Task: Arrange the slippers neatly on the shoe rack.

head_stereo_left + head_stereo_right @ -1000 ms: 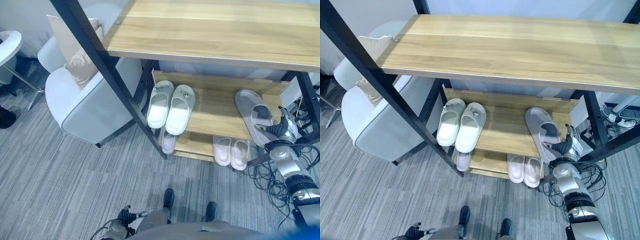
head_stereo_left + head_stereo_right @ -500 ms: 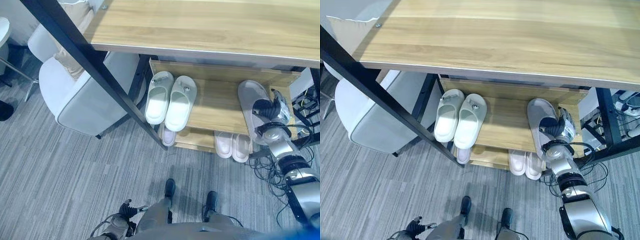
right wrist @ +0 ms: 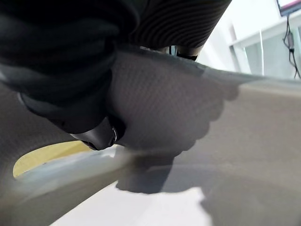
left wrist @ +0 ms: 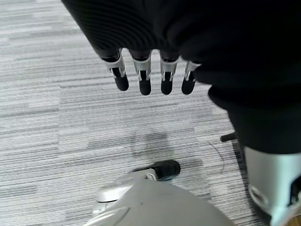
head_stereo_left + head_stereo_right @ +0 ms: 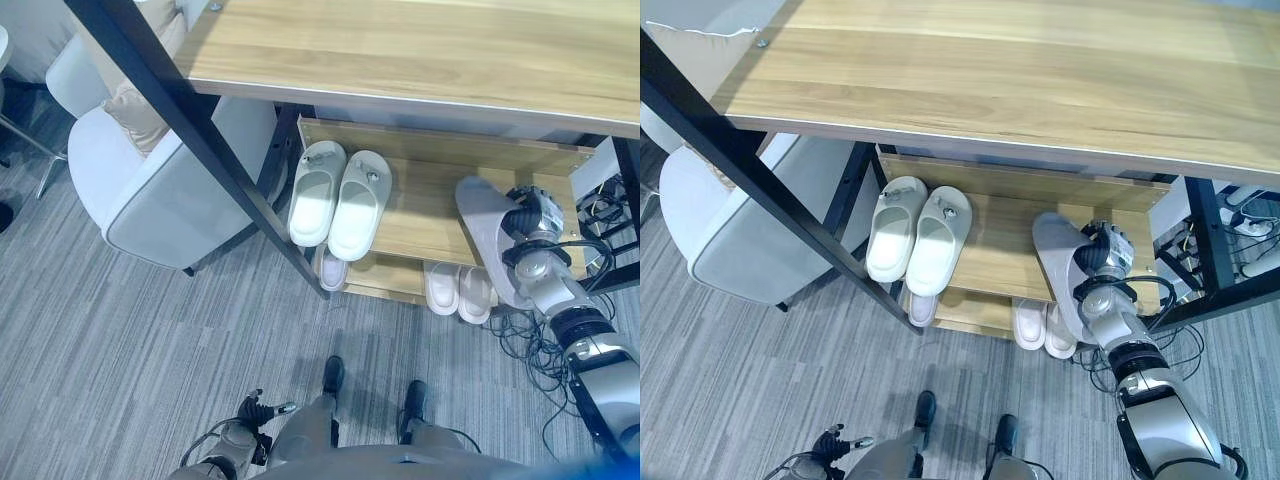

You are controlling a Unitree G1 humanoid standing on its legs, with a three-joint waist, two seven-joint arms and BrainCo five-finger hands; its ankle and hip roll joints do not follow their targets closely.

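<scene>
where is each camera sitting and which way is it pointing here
Left eye view: on the head, looking down at the shoe rack; right hand gripping the grey slipper.
Right eye view: beside it, same rack, pale green slippers shared.
Left wrist view: along the left hand, fingers straight, over carpet.
Right wrist view: pressed against the grey slipper's strap.

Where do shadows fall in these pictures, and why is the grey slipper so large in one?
Right wrist view: the grey fabric slipper lies right against the camera, held by the right hand; its strap shadows the sole. Left eye view: the wooden top shelf darkens the space beneath it.
</scene>
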